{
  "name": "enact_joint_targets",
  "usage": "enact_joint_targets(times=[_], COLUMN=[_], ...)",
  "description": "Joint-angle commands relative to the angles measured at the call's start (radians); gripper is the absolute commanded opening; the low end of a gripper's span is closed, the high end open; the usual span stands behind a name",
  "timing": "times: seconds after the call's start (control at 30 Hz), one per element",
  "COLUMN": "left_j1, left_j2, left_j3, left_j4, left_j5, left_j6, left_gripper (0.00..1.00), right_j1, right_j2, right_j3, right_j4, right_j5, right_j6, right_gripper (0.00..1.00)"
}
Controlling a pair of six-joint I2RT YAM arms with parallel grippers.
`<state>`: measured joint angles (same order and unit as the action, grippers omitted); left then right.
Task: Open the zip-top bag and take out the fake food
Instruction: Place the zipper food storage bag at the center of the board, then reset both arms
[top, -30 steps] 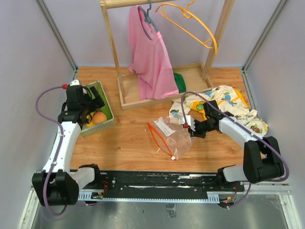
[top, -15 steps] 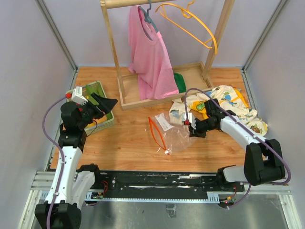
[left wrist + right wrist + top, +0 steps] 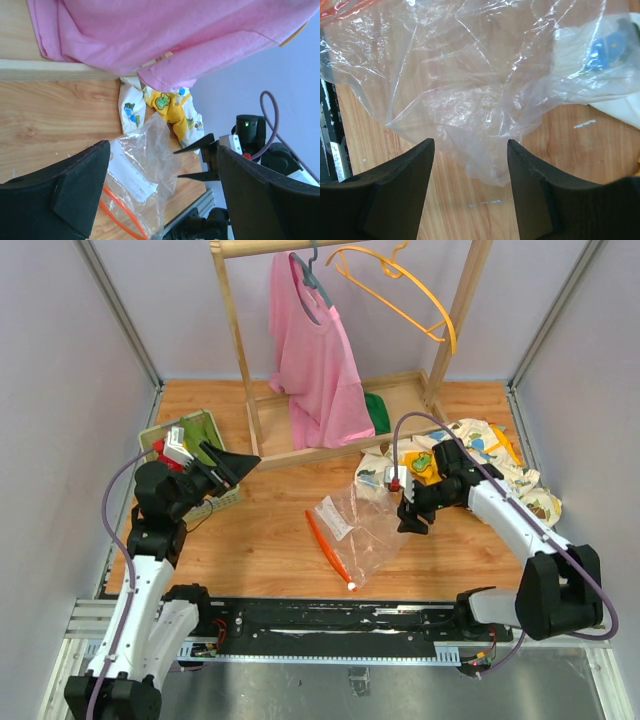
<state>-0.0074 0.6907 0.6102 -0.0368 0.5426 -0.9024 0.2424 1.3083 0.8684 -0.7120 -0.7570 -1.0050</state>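
The zip-top bag (image 3: 358,528) lies crumpled on the wooden table, its orange-red zipper strip (image 3: 330,548) toward the front and its white label (image 3: 333,515) facing up. My right gripper (image 3: 410,520) stands open at the bag's right edge. In the right wrist view a loose corner of the bag (image 3: 470,75) lies between the parted fingers of the right gripper (image 3: 470,145), unclamped. My left gripper (image 3: 245,462) is raised over the table's left side, open and empty, pointing at the bag (image 3: 145,165). The fake food is hidden behind the left arm.
A pale green tray (image 3: 195,428) sits at the left, mostly behind the left arm. A wooden rack (image 3: 232,330) at the back holds a pink shirt (image 3: 315,360) and an orange hanger (image 3: 400,285). Dinosaur-print cloth (image 3: 485,455) lies at the right.
My right gripper opened and let go of the bag, which settled flatter with its zipper strip nearer the front. The left arm lifted off the tray and swung toward the centre.
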Motion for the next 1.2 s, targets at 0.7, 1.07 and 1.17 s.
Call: enact_joint_targets(times=[0.7, 1.07, 1.17], left_j1=[-0.163, -0.163, -0.163], left_j2=[0.114, 0.204, 0.239], left_j3=[0.71, 0.983, 1.045], left_j4=[-0.346, -0.474, -0.514], left_j5=[-0.343, -0.377, -0.361], left_j6=[0.324, 0.389, 0.409], left_gripper=[0.99, 0.99, 0.99], right_j1=[-0.306, -0.403, -0.403], right_j2=[-0.161, -0.142, -0.158], right_j3=[0.741, 0.966, 1.004], right_j4=[-0.344, -0.129, -0.066], right_j5=[0.009, 0.084, 0.098], right_j6=[0.172, 0.728, 0.825], right_gripper=[0.98, 0.98, 0.98])
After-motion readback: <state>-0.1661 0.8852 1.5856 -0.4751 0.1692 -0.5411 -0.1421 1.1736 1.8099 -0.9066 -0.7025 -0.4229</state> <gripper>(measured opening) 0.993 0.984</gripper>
